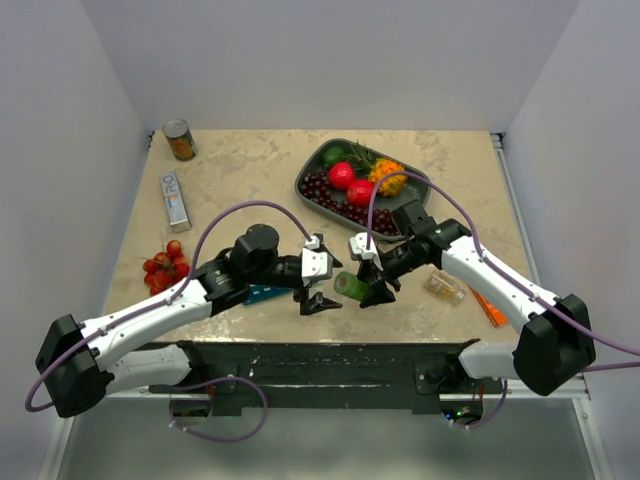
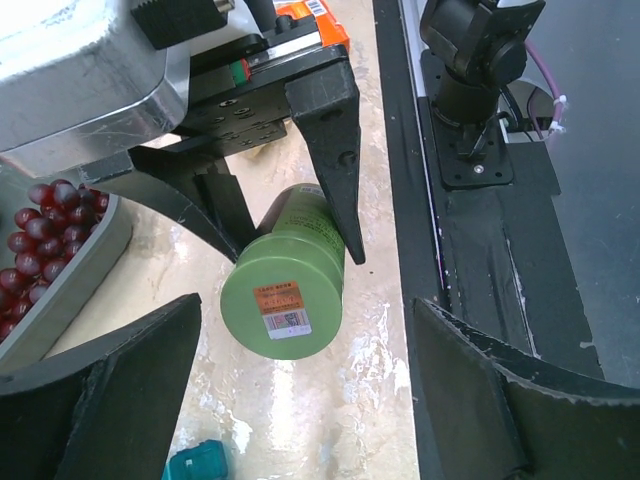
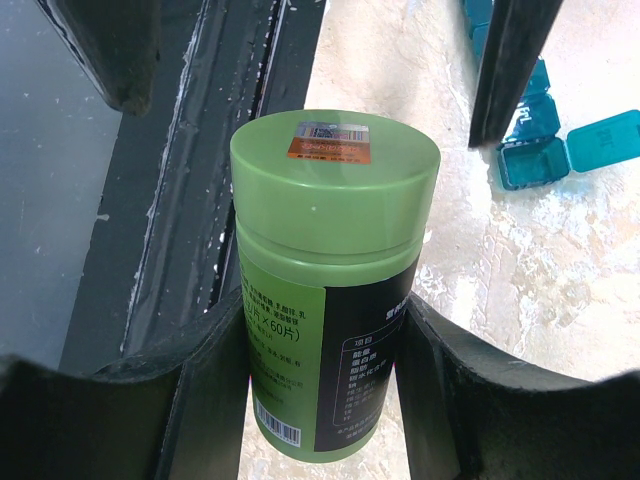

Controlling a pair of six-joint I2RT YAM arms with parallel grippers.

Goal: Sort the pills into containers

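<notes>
My right gripper (image 1: 374,283) is shut on a green pill bottle (image 1: 350,285) with its lid on. It holds the bottle tilted, well above the table near the front edge. In the right wrist view the bottle (image 3: 330,250) sits between both fingers (image 3: 195,400). My left gripper (image 1: 320,297) is open and empty, its jaws spread wide just in front of the bottle's lid (image 2: 283,300) without touching it. The teal pill organizer (image 1: 262,294) lies mostly hidden under my left arm. Some of its compartments show open in the right wrist view (image 3: 545,150).
A dark grey fruit tray (image 1: 425,183) stands at the back right, with grapes (image 2: 40,230) in it. A can (image 1: 180,140), a white box (image 1: 175,198) and tomatoes (image 1: 165,265) are at left. A clear packet (image 1: 445,287) and an orange packet (image 1: 488,305) lie at right.
</notes>
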